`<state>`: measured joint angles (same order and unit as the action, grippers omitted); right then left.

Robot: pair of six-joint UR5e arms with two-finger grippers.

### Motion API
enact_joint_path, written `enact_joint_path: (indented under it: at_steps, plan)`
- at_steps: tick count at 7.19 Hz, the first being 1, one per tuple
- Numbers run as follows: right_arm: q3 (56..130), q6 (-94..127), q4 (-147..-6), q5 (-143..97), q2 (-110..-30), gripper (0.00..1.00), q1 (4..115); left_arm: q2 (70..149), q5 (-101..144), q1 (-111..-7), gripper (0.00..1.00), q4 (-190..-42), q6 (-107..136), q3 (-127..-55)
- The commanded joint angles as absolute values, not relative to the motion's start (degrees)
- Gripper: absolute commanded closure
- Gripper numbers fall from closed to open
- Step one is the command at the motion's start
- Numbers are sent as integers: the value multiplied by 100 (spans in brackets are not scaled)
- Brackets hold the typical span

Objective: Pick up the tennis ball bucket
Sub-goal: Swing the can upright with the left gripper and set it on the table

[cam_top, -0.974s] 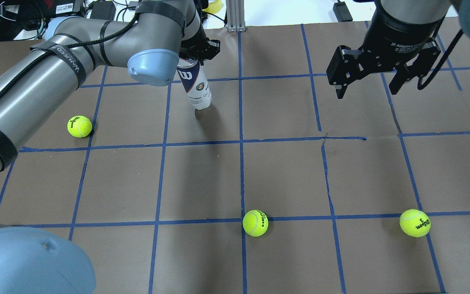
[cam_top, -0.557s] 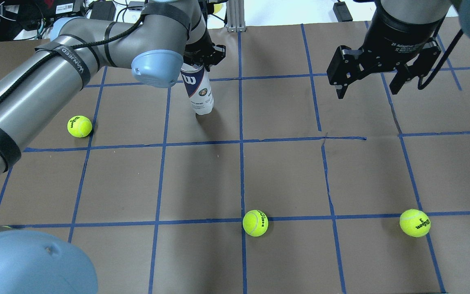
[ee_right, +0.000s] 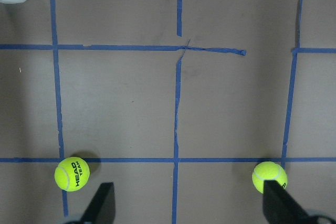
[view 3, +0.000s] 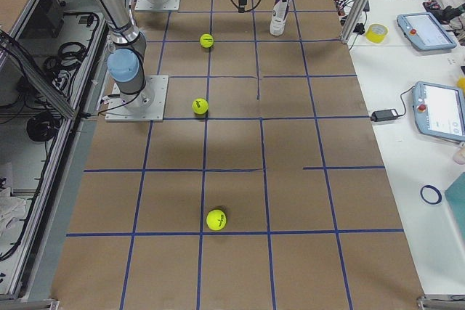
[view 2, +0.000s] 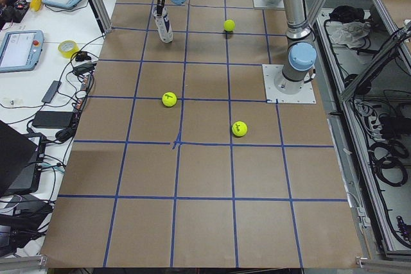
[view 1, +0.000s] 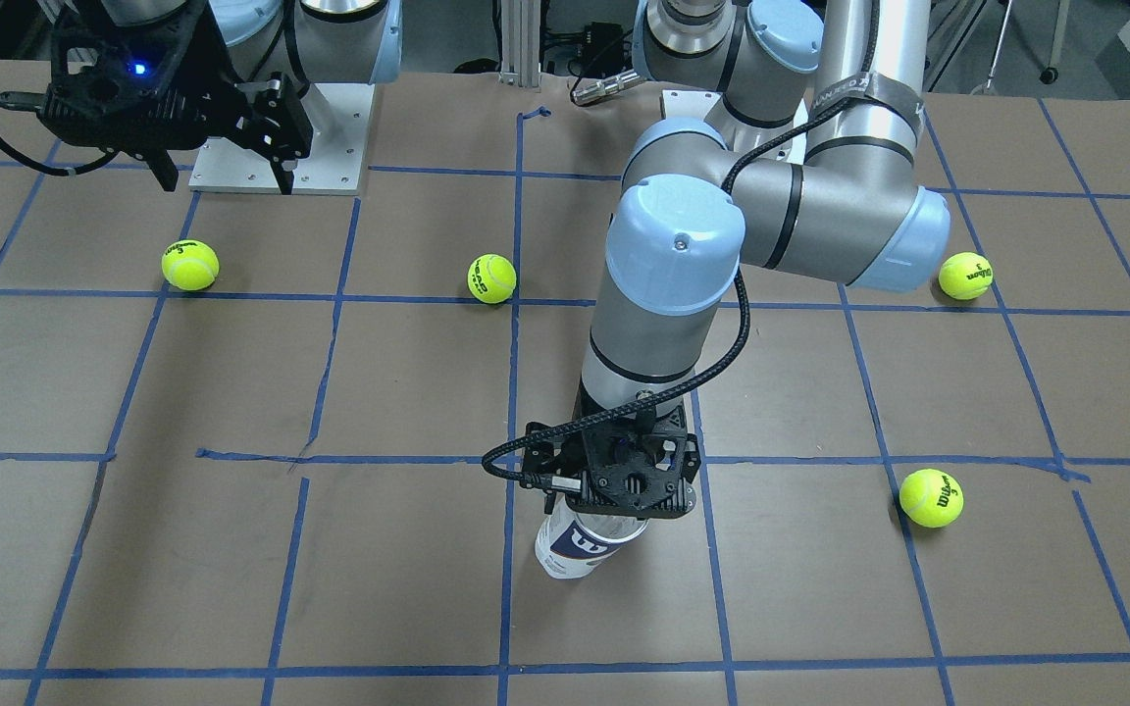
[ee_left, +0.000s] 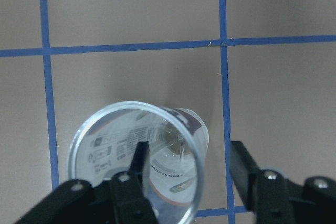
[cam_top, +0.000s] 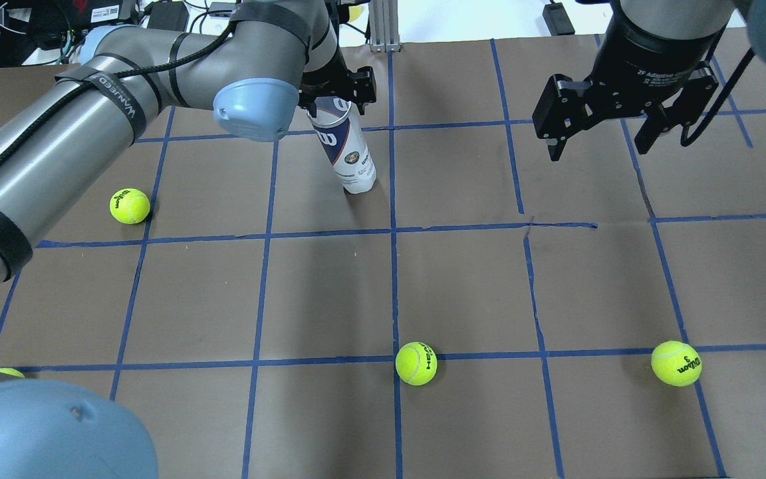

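The tennis ball bucket [cam_top: 346, 150] is a clear tube with a white and navy Wilson label. It stands tilted on the brown table at the far middle, and also shows in the front view [view 1: 580, 549]. My left gripper [cam_top: 338, 93] is over its open top. In the left wrist view my left gripper [ee_left: 189, 150] straddles the tube's wall, one finger inside the tube [ee_left: 131, 107] and one outside, with gaps on both sides. My right gripper [cam_top: 597, 152] is open and empty, held high at the far right.
Several yellow-green tennis balls lie on the blue-taped grid: one on the left [cam_top: 129, 205], one at the near middle [cam_top: 416, 363], one at the near right [cam_top: 676, 363]. An aluminium post [cam_top: 383, 26] stands behind the tube.
My left gripper has moved to the right over the last second, and the tube has moved right with it and leans more. The right arm has not moved.
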<state>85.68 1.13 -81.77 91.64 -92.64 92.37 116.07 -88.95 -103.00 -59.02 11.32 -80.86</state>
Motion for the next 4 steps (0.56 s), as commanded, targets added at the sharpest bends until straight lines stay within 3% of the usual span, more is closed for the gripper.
enact_joint_path:
  at_steps: [1, 4]
  plan:
    - [8569, 106, -8174, 9167, -9255, 0, 9237, 11558, -8895, -10301, 0, -6011, 1142, -8060]
    - [8569, 175, -8801, 9158, -9246, 0, 9220, 11251, -8675, -10301, 0, -6947, 1247, -7605]
